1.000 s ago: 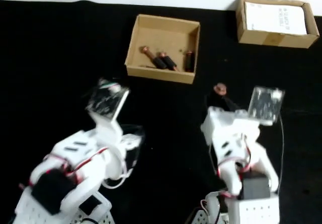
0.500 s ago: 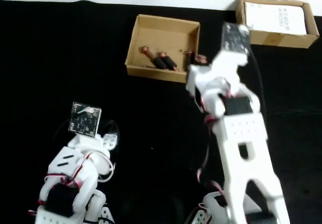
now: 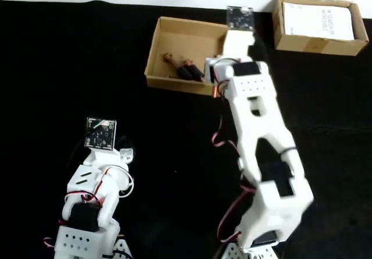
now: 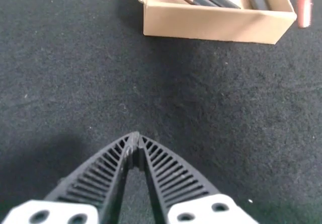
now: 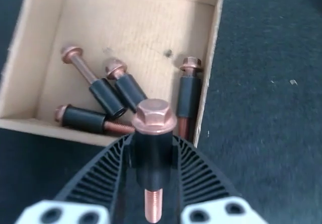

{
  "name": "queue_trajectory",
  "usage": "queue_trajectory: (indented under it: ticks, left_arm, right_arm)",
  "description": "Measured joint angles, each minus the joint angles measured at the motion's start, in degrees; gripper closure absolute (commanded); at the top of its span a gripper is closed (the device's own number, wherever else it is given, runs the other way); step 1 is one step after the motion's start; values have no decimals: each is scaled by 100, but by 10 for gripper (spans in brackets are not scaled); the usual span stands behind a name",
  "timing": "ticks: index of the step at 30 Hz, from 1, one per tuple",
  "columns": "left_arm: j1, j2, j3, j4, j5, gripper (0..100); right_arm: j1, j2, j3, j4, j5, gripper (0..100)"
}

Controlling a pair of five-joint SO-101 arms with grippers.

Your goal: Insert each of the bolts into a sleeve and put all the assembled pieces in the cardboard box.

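Note:
The cardboard box (image 5: pixel 211 63) holds several assembled pieces (image 5: pixel 108 98), copper bolts in black sleeves. My right gripper (image 5: pixel 152 141) is shut on another bolt-and-sleeve piece (image 5: pixel 153 118), held upright with the head on top, at the box's near right corner. From above, the right arm (image 3: pixel 256 113) stretches out to the box (image 3: pixel 156 52). The held bolt (image 4: pixel 304 2) also hangs just past the box's corner (image 4: pixel 221 25) in the left wrist view. My left gripper (image 4: pixel 135 142) is shut on nothing, low over the black cloth, well short of the box.
A second cardboard box (image 3: pixel 317 45) with white paper in it stands at the back right. The left arm (image 3: pixel 96 183) is folded back near the front left edge. Black cloth (image 3: pixel 70 67) covers the table.
The right arm swung from the front right up to the box, carrying the assembled piece. The left arm drew back and folded at the front left.

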Motion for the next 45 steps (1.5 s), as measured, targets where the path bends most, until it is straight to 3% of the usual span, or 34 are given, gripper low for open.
queue_trajectory:
  ticks: [15,21,28,32,37,41,45]
  left_arm:
    - [0,0,0,378,0,992]
    - [0,0,0,378,0,992]
    - [0,0,0,378,0,991]
    - [0,0,0,378,0,991]
    - [0,0,0,378,0,991]
    - [0,0,0,378,0,991]
    - [0,0,0,378,0,991]
  right_arm:
    - [44,3982,-4237,62,976,992]
    - [53,4440,-5301,1618,1345,987]
    - [35,4554,-6251,3024,1407,783]
    - [18,4571,-6760,3648,1424,827]
    - [62,4580,-8114,4932,1301,994]
    - [149,4545,-8633,5134,668,993]
    - [475,4070,-8642,5143,536,993]
